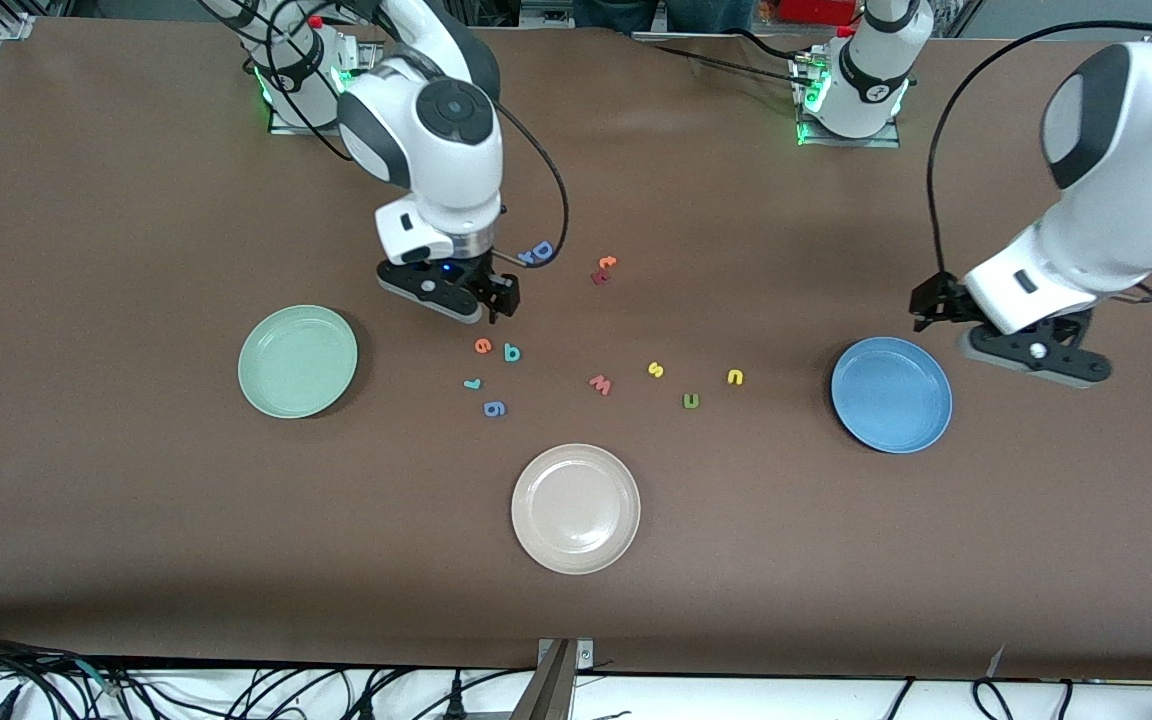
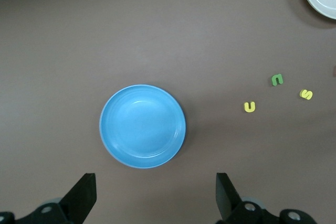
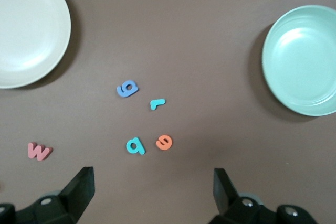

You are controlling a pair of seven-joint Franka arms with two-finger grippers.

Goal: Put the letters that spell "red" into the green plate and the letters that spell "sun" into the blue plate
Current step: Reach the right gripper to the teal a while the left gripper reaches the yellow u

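Brown table (image 1: 136, 500), front view: green plate (image 1: 298, 361) toward right arm's end, blue plate (image 1: 891, 394) toward left arm's end, both bare; cream plate (image 1: 575, 508) nearest cam. Left wrist: left gripper (image 2: 152, 198) wide open, empty, over table by blue plate; s (image 2: 306, 94), yellow arch (image 2: 250, 107), green arch (image 2: 277, 80) on table. Right wrist: right gripper (image 3: 152, 195) wide open, empty, above e (image 3: 164, 141), d (image 3: 135, 146), r (image 3: 157, 103) on table

Green plate (image 1: 297, 360) toward right arm's end of table, blue plate (image 1: 891, 394) toward left arm's end; both hold nothing. Cream plate (image 1: 575, 508) between them, nearer camera. Orange e (image 1: 482, 346), teal d (image 1: 511, 352), light teal r (image 1: 473, 383) clustered beside blue g (image 1: 495, 408). Pink w (image 1: 600, 384) mid-table. Yellow s (image 1: 655, 370), green arch (image 1: 691, 401), yellow arch (image 1: 735, 377) (all apart) nearer blue plate. Right gripper (image 1: 496, 296) hovers well above e and d, jaws apart. Left gripper (image 1: 926, 305) hangs beside blue plate, fingers spread.
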